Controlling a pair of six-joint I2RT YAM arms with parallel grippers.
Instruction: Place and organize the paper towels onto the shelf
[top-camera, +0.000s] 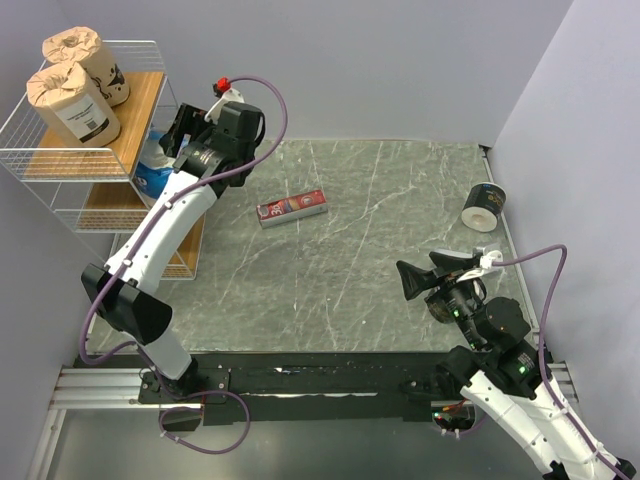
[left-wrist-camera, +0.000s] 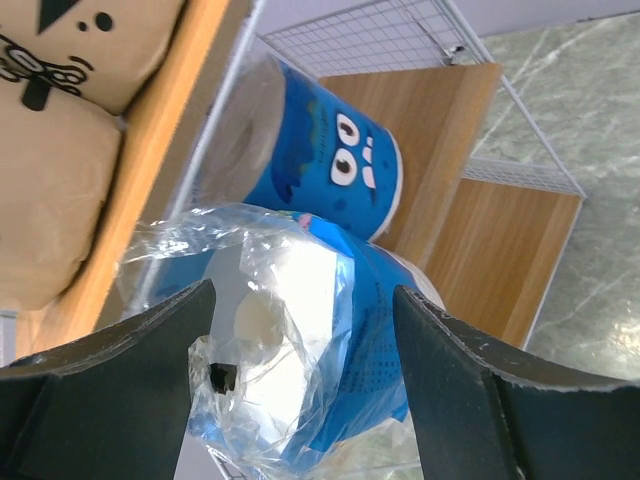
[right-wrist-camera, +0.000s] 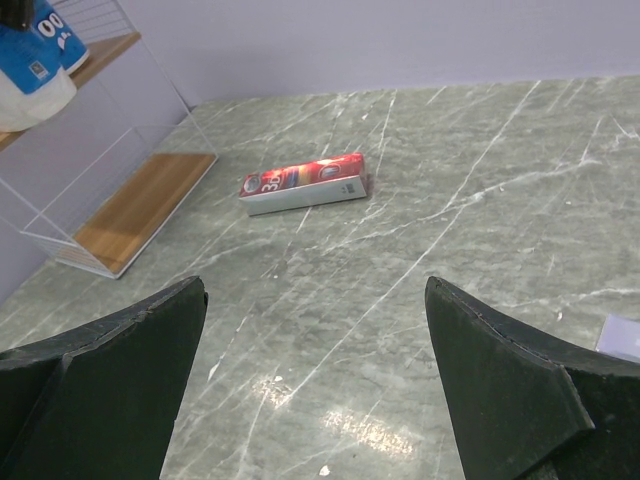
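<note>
Kraft-brown rolls (top-camera: 72, 90), two, stood on the top board of the shelf (top-camera: 146, 100). Blue-and-white rolls (left-wrist-camera: 330, 170), two, sat on the middle board. The left fingers (left-wrist-camera: 150, 340) were released, flanking the nearer one. One dark roll (top-camera: 486, 205) lay on the tabletop (top-camera: 380, 240), far right. The right fingers (right-wrist-camera: 110, 370) gaped, empty. A red box (top-camera: 291, 208) lay mid-tabletop.

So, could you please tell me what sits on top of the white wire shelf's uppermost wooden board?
Two kraft-brown wrapped paper towel rolls, upright; the board beneath them is visible.
</note>
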